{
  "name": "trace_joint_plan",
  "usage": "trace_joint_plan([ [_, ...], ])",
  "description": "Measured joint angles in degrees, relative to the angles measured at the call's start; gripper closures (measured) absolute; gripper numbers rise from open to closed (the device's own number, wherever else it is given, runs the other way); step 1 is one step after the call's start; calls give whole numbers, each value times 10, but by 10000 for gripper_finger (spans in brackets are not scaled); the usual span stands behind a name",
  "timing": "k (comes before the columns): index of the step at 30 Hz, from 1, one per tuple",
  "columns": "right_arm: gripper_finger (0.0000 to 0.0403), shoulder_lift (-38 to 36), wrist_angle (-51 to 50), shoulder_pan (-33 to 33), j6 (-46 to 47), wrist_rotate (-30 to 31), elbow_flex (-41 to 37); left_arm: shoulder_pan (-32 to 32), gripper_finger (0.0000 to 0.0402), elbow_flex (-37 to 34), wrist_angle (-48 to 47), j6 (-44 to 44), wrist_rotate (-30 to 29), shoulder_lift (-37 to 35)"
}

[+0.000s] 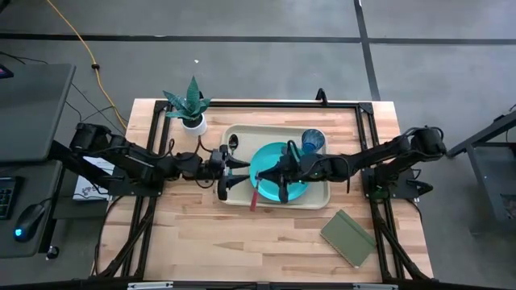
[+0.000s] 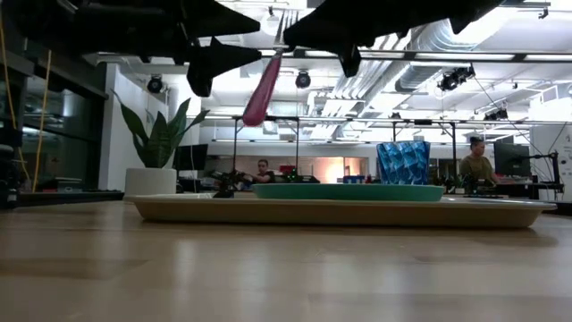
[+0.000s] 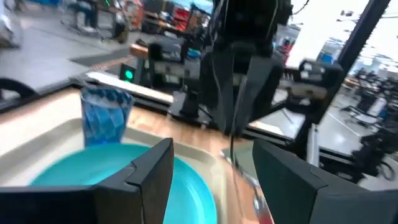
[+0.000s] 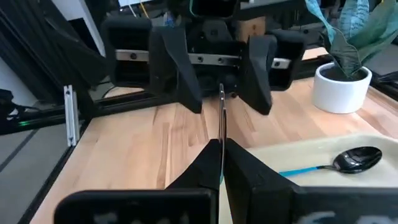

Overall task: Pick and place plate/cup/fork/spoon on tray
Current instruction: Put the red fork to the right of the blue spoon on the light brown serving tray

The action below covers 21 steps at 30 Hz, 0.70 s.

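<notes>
Right gripper (image 1: 260, 174): fingers pinched together on the fork (image 1: 253, 193), seen in the right wrist view as 2 dark fingers (image 4: 245, 171) closed with the fork's thin metal edge standing up between them. In the low view the fork's red-pink handle (image 2: 262, 92) hangs tilted in the air, well above the tray (image 2: 340, 211) and touching nothing below. From above, the handle slants down over the tray's near rim, beside the plate's left edge.

Left gripper (image 1: 226, 179): fingers (image 3: 152, 177) spread apart and holding nothing, facing the right gripper over the tray's left end (the right wrist view shows its 2 open fingers either side of the fork's metal end). Whether they touch the fork cannot be told.

Plate (image 1: 278, 171): teal-green, flat in the middle of the beige tray, partly covered by the right arm in the high view.

Cup (image 1: 314, 142): translucent blue, upright in the tray's far right corner, just beside the plate (image 3: 106, 180).

Spoon (image 4: 339, 162): lies flat on the tray's left part, dark bowl toward the far rim, teal-blue handle pointing inward.

Outside the tray: white pot with a green plant (image 1: 191, 109) at the table's far left, olive-green notebook (image 1: 347, 238) near the right front. 2 people sit in the room behind (image 2: 476, 164).
</notes>
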Motion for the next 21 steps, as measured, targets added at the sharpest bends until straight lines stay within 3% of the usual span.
trace_joint_plan([
  [12, 403, 35, 28, -4, -2, 19, 0, -19, 200, 55, -1, 12, -23, 76],
  [21, 403, 35, 3, -4, -2, 14, 0, -17, 200, 75, 2, 16, -41, 79],
])
